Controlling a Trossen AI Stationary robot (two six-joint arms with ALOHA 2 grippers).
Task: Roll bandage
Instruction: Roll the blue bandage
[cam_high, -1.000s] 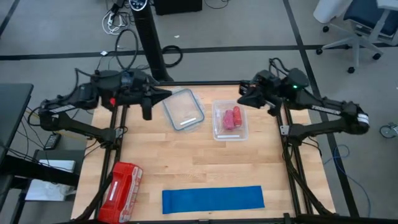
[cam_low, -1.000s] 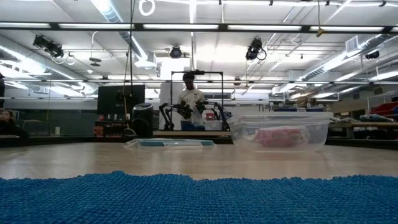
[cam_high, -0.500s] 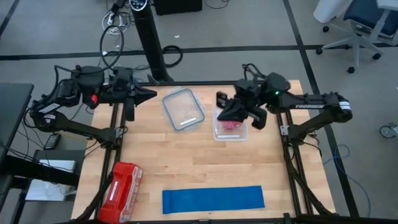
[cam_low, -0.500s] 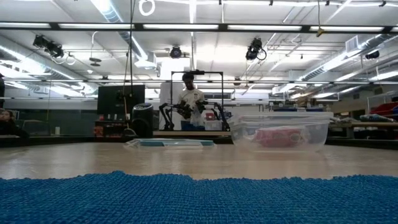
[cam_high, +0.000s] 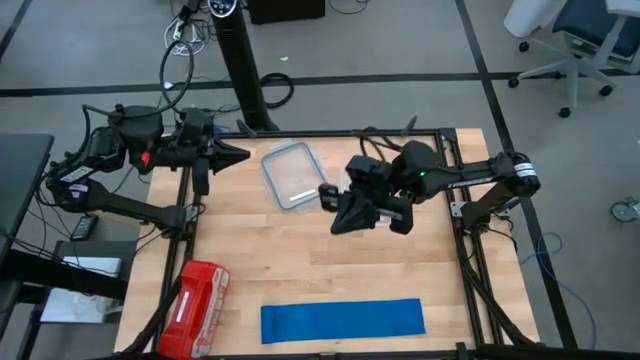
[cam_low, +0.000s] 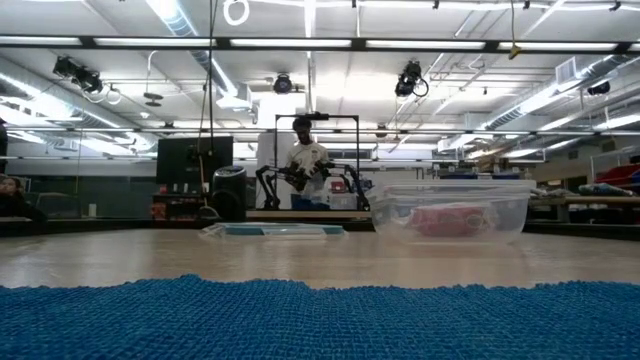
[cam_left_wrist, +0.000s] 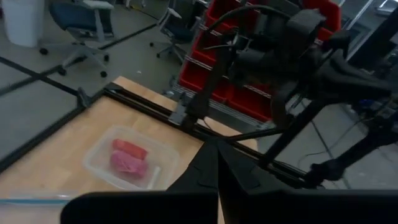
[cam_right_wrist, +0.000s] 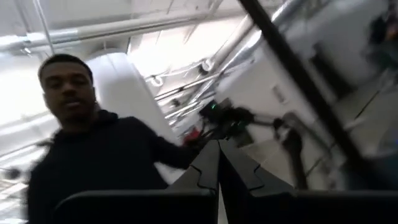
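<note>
Here, the right gripper (cam_high: 340, 222) hangs over the middle of the wooden table (cam_high: 300, 260), fingers clenched on nothing, its arm hiding most of the clear tub of pink-red rolls (cam_low: 452, 219) from above. The bandage (cam_high: 343, 319) lies flat near the table's front edge, a long bright blue strip, unrolled; its knitted weave fills the low view's foreground, cut off at both sides. The left gripper (cam_high: 240, 154) waits at the table's back-left corner, fingers clenched, empty. A red pack (cam_high: 195, 295) sits front-left.
</note>
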